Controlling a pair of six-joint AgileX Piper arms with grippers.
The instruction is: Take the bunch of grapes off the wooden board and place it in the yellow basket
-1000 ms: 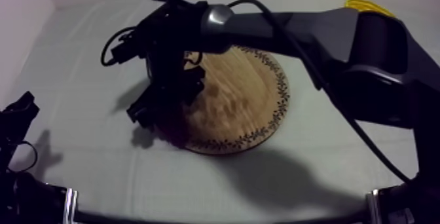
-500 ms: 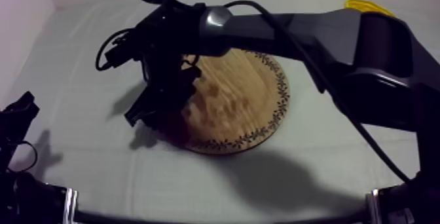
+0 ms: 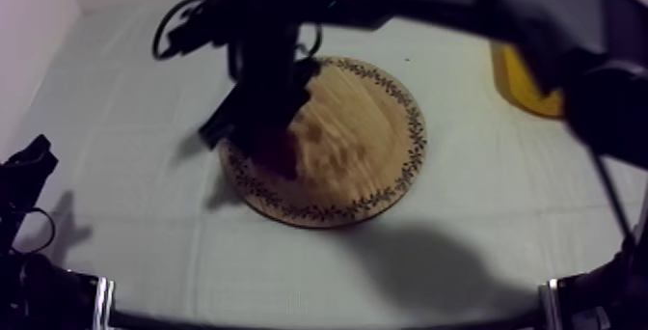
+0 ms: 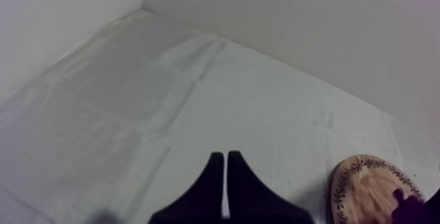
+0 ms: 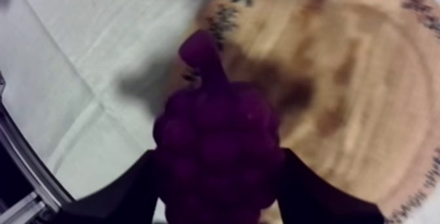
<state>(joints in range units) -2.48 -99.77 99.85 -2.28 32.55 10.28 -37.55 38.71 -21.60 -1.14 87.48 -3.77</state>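
Bunch of purple toy grapes [image 5: 213, 128] clamped in the right hand [image 5: 217, 168], hanging over the rim of the round patterned wooden board [image 3: 366, 151]. Risk: the lumpy cluster may slip during the long carry to the yellow basket [image 3: 526, 88], well apart, and drop on the bench [image 3: 116, 112]

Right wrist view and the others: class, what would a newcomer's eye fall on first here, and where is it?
The purple bunch of grapes, clamped in the right gripper over the rim of the wooden board. Next, the yellow basket far right on the grey-white cloth, and the left gripper, shut on nothing, low at the left side.
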